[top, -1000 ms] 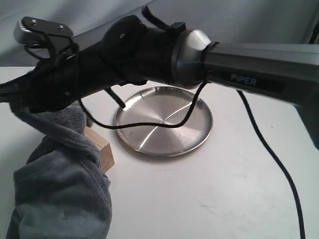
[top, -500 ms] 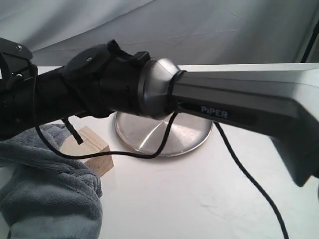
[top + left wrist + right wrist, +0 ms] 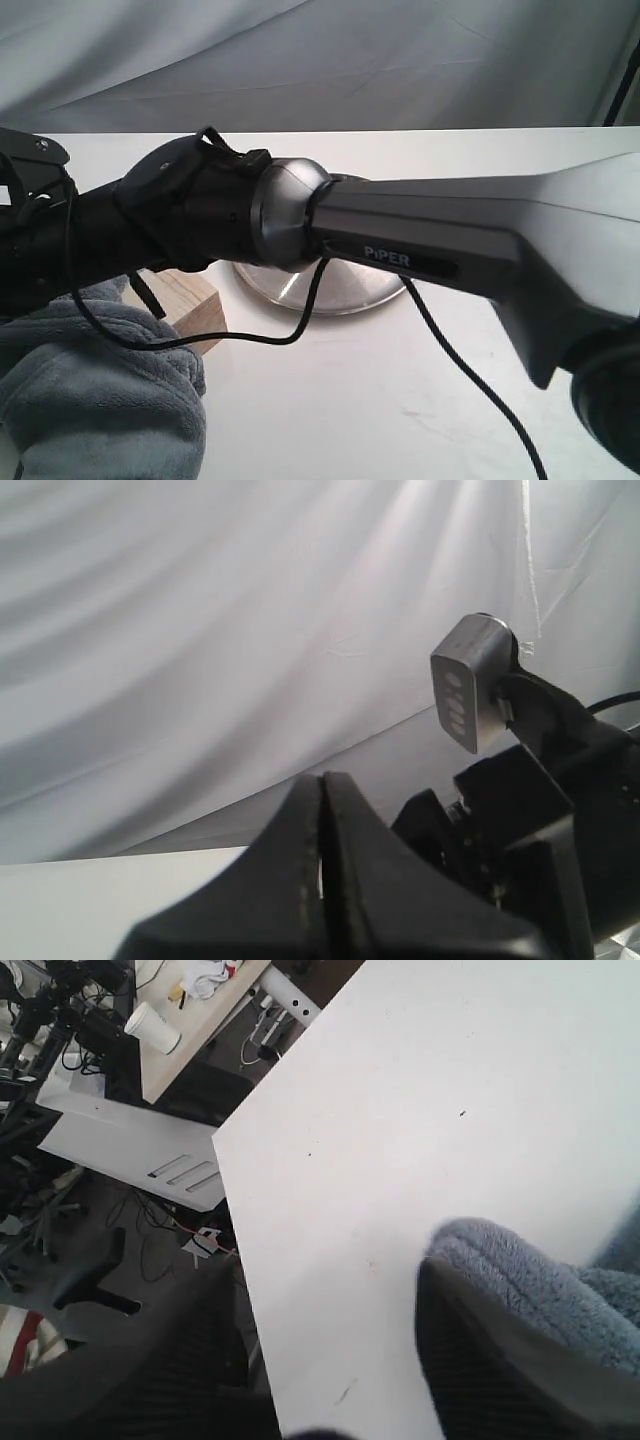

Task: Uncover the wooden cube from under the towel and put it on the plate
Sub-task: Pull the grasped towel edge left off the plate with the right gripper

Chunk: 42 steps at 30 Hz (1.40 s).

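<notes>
The slate-grey towel (image 3: 100, 400) lies heaped at the lower left of the exterior view. The wooden cube (image 3: 190, 300) sticks out beside it, one corner and a side bare. The steel plate (image 3: 350, 290) sits behind the cube, mostly hidden by my right arm (image 3: 420, 240), which reaches across to the left. In the right wrist view my right gripper (image 3: 325, 1290) is open over bare white table, with a fold of the towel (image 3: 520, 1270) against one finger. My left gripper (image 3: 322, 780) is shut on nothing and points at the grey backdrop.
The table's edge (image 3: 235, 1260) runs close to my right gripper, with floor, cables and a desk beyond it. A black cable (image 3: 470, 380) hangs from the right arm over the table. The right arm's silver wrist camera (image 3: 470, 685) shows in the left wrist view.
My right arm has swung left and lower, now covering most of the plate. The towel, lifted a second ago, has sunk into a heap at the left, leaving more of the cube bare.
</notes>
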Each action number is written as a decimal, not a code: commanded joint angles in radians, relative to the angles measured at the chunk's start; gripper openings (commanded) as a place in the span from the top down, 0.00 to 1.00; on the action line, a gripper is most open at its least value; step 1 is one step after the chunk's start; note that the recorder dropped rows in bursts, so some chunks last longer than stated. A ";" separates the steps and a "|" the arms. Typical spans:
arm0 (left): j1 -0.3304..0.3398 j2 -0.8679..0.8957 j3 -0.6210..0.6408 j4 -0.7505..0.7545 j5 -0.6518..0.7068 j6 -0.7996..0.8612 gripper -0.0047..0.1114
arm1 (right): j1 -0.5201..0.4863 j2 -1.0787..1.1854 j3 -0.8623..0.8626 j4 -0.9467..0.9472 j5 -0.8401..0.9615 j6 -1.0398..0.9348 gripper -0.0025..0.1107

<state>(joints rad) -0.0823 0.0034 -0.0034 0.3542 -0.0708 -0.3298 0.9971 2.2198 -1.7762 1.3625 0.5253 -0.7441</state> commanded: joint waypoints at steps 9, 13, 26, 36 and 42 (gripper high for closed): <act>0.002 -0.003 0.003 -0.001 -0.008 -0.005 0.96 | -0.127 -0.060 -0.006 -0.345 0.041 0.046 0.33; 0.002 -0.003 0.003 -0.001 -0.008 -0.005 0.96 | -0.139 -0.064 -0.006 -0.688 0.173 0.217 0.33; 0.002 -0.003 0.003 -0.001 -0.008 -0.005 0.96 | -0.071 -0.044 -0.006 -0.900 0.267 0.233 0.41; 0.002 -0.003 0.003 -0.001 -0.008 -0.005 0.96 | 0.010 -0.024 -0.006 -0.933 0.290 0.183 0.69; 0.002 -0.003 0.003 -0.001 -0.008 -0.005 0.96 | 0.072 -0.026 -0.006 -0.931 0.317 0.168 0.87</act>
<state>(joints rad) -0.0823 0.0034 -0.0034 0.3542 -0.0708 -0.3298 1.0450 2.2045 -1.7762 0.4307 0.8186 -0.5610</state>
